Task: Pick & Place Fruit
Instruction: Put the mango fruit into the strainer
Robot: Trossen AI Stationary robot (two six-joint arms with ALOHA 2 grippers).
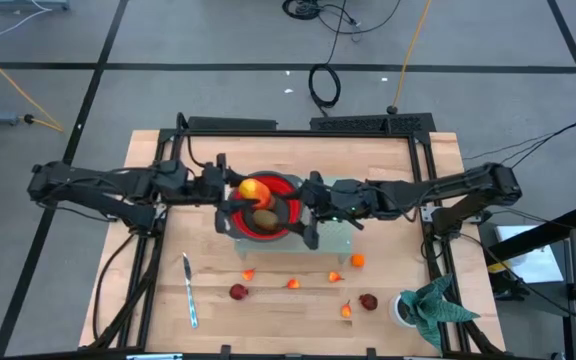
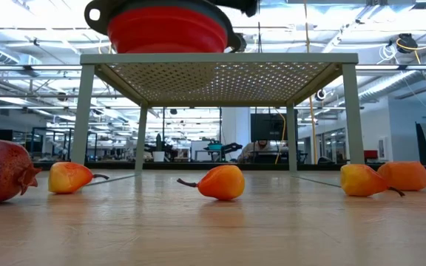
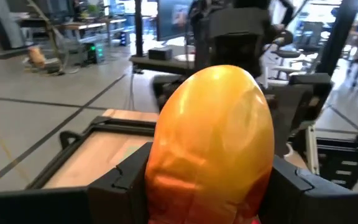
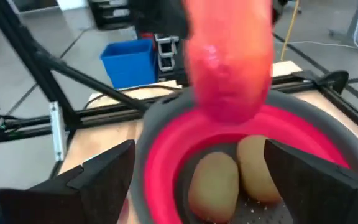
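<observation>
Low view: bowl (image 2: 167, 29) top cut off

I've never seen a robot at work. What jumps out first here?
A red bowl sits mid-table on a small perforated stand, with both dark arms meeting over it. The left pincer holds a big orange-yellow fruit above the bowl, where two kiwis already lie. The right pincer stands open beside it.

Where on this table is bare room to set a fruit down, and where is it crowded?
Free: the wood left of the knife, and the strip behind the red bowl toward the rear frame. Crowded: the bowl, where the left hand grips a mango and the right hand stands open, and the front scatter of small orange fruit.
</observation>
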